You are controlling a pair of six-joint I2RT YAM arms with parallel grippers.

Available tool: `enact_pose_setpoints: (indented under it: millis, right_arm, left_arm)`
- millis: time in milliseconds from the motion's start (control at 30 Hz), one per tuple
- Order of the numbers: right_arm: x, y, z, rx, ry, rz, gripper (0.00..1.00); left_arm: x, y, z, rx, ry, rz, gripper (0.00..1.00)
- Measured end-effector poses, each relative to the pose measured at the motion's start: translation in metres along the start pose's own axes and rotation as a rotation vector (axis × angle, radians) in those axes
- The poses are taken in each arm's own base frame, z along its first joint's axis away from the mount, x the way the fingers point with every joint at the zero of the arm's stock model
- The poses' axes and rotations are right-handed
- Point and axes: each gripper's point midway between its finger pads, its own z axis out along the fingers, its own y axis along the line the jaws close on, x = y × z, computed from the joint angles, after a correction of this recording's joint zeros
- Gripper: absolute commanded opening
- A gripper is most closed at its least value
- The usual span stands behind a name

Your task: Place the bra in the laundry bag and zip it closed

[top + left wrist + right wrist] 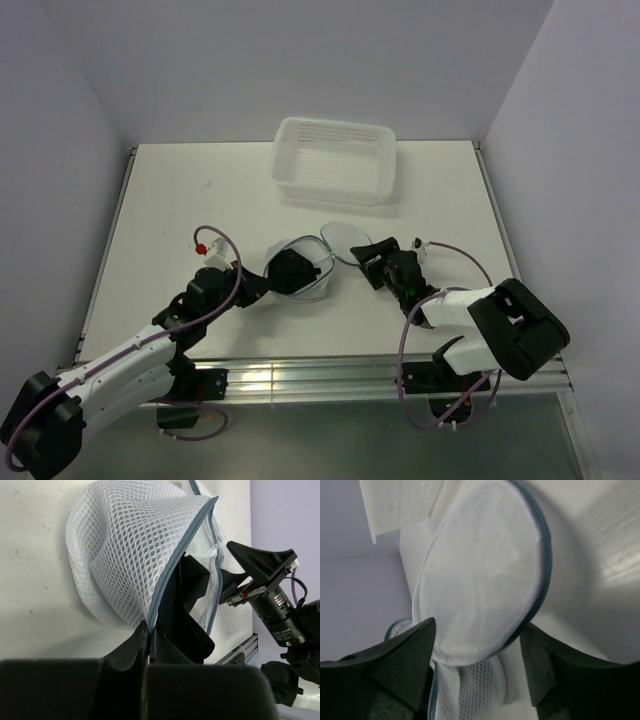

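Observation:
The laundry bag point(322, 258) lies open on the table, a white mesh pod with a grey-blue zipper rim. The black bra point(291, 270) sits inside its left half, also seen in the left wrist view point(186, 611). My left gripper point(264, 287) is shut on that half's zipper rim point(162, 592), jaws pinched together point(149, 632). The bag's other domed half point(482, 572) lies flat to the right. My right gripper point(367, 260) is open, its fingers on either side of that half's near edge point(477, 647), not pressing on it.
A white perforated plastic basket point(334, 160) stands at the back of the table, beyond the bag; its corner shows in the right wrist view point(400, 502). The right gripper's camera and fingers show in the left wrist view point(260, 575). The table's metal front rail point(310, 378) runs below both arms.

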Motion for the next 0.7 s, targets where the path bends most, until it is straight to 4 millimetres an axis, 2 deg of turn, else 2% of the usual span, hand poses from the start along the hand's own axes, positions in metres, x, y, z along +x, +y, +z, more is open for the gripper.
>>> enact_pose_setpoints:
  millis: [133, 167, 200, 233, 333, 433, 600, 700]
  right_arm:
    - [-0.02, 0.002, 0.013, 0.003, -0.083, -0.02, 0.62]
    - [-0.025, 0.006, 0.016, -0.004, -0.107, -0.033, 0.54]
    - [-0.03, 0.011, 0.019, -0.016, -0.128, -0.05, 0.4]
    - [-0.034, 0.018, 0.02, -0.035, -0.149, -0.069, 0.17]
    - [-0.042, 0.036, 0.021, -0.089, -0.194, -0.144, 0.0]
    - [-0.039, 0.053, 0.01, -0.13, -0.227, -0.275, 0.0]
    - [0.004, 0.114, -0.042, -0.323, -0.214, -0.576, 0.0]
    - [0.022, 0.148, -0.072, -0.428, -0.194, -0.741, 0.0]
  left_arm:
    - [-0.002, 0.0, 0.0, -0.012, -0.005, 0.013, 0.0]
    - [-0.004, 0.0, 0.0, -0.015, -0.008, 0.02, 0.0]
    - [-0.005, -0.001, -0.001, -0.019, -0.011, 0.027, 0.0]
    - [-0.008, -0.003, 0.0, -0.021, -0.014, 0.035, 0.0]
    - [-0.014, -0.01, 0.001, -0.02, -0.025, 0.061, 0.0]
    - [-0.021, -0.014, 0.006, -0.029, -0.036, 0.09, 0.0]
    - [-0.024, -0.018, 0.022, -0.042, -0.028, 0.123, 0.0]
    - [-0.024, -0.021, 0.032, -0.034, -0.016, 0.134, 0.0]
